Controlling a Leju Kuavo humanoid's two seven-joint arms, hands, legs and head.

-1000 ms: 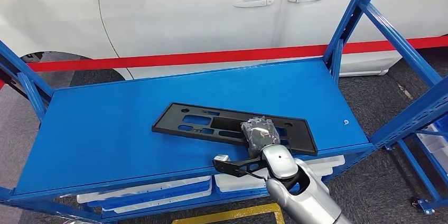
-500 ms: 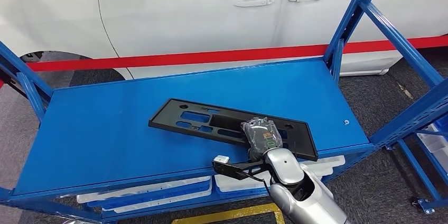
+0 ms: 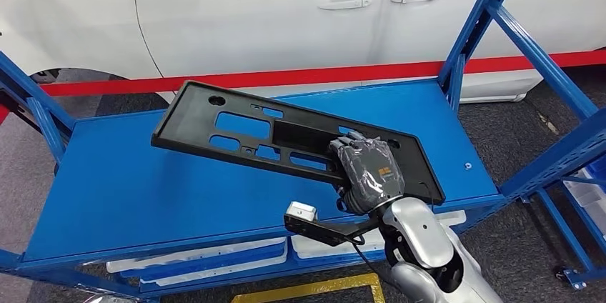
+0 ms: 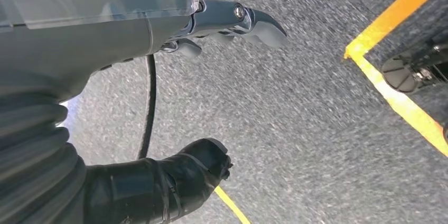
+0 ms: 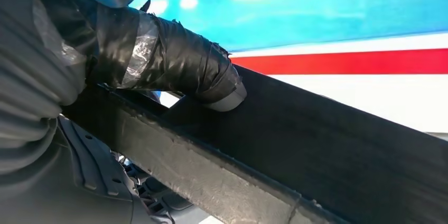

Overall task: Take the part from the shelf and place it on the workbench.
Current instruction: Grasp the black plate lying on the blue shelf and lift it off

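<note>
part point(image 3: 286, 138): long black slotted plate, tilted | right hand point(image 3: 369, 174) grips it | left hand point(image 4: 174, 23) apparently spread

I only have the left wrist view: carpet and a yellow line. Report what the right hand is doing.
Observer: In the head view the right hand grips the black part near its right end; the part is tilted, its left end clear of the blue shelf.
Operator: Check that grip from the right wrist.
Observer: There, one of the taped fingers lies across the part's edge.
Operator: Tell me what's behind the shelf.
Observer: A white car behind a red barrier band.
</note>
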